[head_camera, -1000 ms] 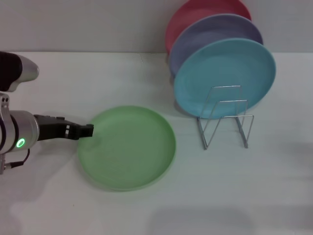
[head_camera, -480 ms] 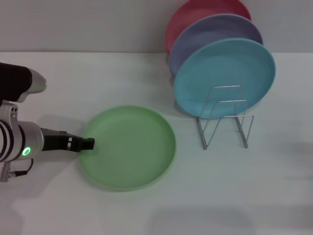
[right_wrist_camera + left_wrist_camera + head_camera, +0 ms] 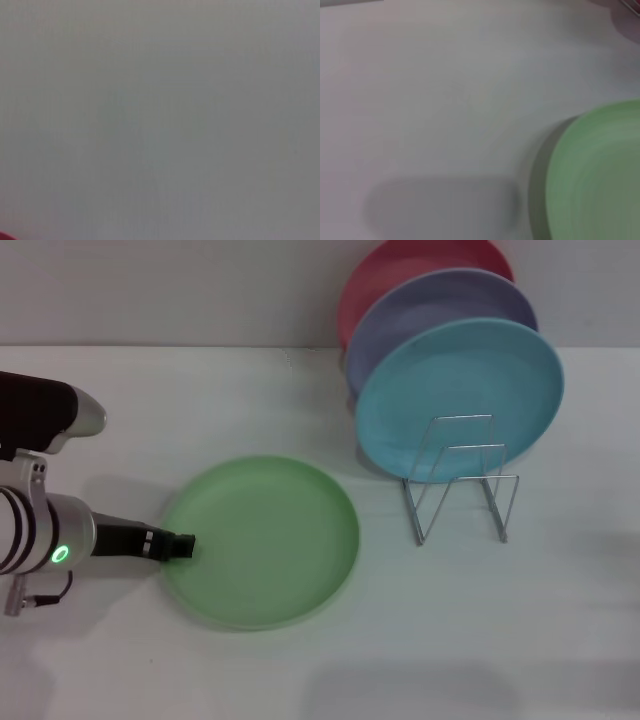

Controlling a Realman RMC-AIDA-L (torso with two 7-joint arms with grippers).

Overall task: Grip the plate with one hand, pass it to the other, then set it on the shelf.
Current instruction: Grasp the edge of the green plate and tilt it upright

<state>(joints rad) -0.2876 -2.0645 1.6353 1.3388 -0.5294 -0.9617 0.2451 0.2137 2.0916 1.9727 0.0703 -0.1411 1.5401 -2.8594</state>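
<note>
The light green plate (image 3: pixel 262 540) lies flat on the white table in the head view. My left gripper (image 3: pixel 181 546) reaches in from the left, its black tip at the plate's left rim. The left arm carries a glowing green ring (image 3: pixel 60 554). The left wrist view shows the plate's rim (image 3: pixel 600 175) and bare table beside it. The silver wire shelf (image 3: pixel 462 488) stands to the right of the plate, its front slots free. My right gripper is out of view; the right wrist view shows only a blank grey surface.
A turquoise plate (image 3: pixel 460 395), a lavender plate (image 3: pixel 430 310) and a red plate (image 3: pixel 400 270) stand upright in a row behind the shelf's front slots. The white table (image 3: pixel 300 670) extends around the green plate. A grey wall runs along the back.
My left gripper has moved down toward the near side along the plate's left rim. The plate and the shelf have not moved.
</note>
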